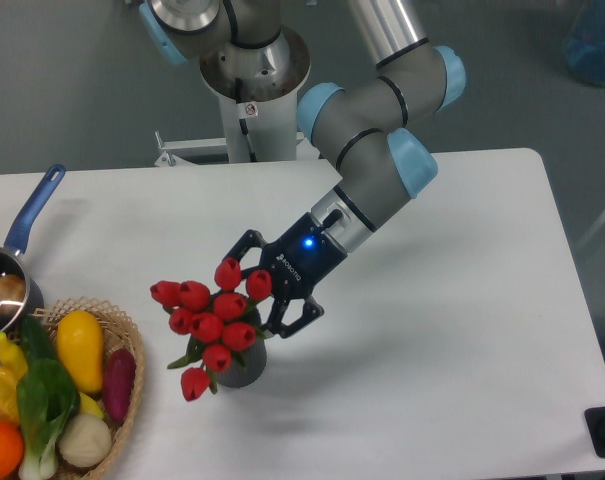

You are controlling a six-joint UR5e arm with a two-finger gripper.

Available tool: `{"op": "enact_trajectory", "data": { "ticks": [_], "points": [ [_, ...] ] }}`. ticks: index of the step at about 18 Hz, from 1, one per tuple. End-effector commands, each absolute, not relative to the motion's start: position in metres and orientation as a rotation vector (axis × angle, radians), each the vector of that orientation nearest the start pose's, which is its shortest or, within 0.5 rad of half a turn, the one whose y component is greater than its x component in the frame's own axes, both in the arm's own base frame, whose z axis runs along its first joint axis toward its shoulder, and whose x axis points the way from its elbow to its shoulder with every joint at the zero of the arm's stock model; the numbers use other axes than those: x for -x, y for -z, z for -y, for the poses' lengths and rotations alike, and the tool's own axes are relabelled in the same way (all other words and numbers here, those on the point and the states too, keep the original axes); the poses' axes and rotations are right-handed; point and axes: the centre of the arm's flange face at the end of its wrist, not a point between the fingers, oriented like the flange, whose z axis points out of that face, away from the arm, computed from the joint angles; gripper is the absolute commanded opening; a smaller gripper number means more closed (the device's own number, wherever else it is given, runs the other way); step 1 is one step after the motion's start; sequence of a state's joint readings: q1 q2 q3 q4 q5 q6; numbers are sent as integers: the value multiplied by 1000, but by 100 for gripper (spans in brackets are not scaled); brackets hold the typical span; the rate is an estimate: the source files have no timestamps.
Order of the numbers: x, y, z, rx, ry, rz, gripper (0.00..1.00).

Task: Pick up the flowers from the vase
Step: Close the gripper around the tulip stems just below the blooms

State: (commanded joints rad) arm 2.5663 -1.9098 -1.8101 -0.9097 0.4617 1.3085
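End effector at the flowers, which sit in the vase

We see the end effector (261, 293) spread wide at the right side of the flowers (210, 322), fingers bracketing the upper right buds; the flowers stand in the vase (244, 368) on the surface (462, 330), beside the basket (130, 400).

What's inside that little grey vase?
Red tulips with green leaves stand in the vase. Their stems inside it are hidden by the blooms and the vase wall.

The flowers (211, 320) hide most of the vase (244, 372).
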Motion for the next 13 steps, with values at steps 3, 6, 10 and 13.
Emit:
{"op": "enact_trajectory", "data": {
  "ticks": [3, 6, 10, 13],
  "points": [
    [357, -312, -497, 2031, 444, -372, 6],
    [354, -309, -494, 2039, 453, -363, 5],
    [349, -332, -490, 2040, 459, -315, 5],
    [349, -346, -488, 2036, 454, -292, 5]
  ]
}}
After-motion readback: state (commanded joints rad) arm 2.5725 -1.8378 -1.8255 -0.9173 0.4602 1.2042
